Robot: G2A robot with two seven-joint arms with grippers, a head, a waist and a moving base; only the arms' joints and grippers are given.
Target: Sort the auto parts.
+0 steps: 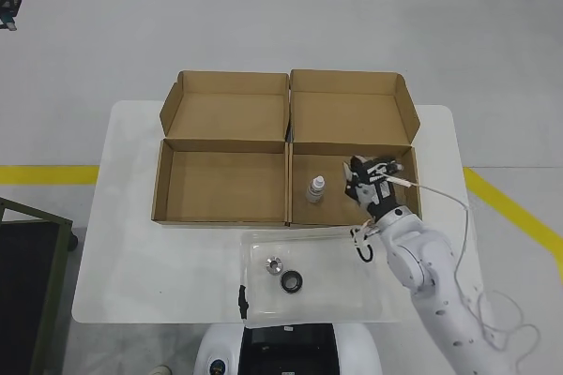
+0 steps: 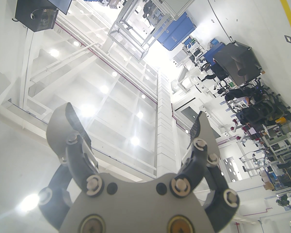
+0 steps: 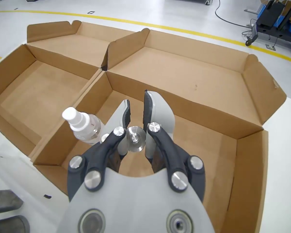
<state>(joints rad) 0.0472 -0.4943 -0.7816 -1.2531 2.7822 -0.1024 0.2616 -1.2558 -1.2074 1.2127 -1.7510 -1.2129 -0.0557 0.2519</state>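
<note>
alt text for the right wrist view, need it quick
The right claw grips a small round silver metal part over an open brown cardboard box, where a small clear spray bottle with a white cap stands.

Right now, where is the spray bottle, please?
Top view: the spray bottle stands in the right box, by its left wall, beside the right gripper.

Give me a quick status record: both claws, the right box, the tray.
right claw: over the right box, shut on a metal disc
left claw: open, holding nothing, pointed at the ceiling
right box: spray bottle standing inside, beside the right claw
tray: grey metal block and black ring, side by side
</note>
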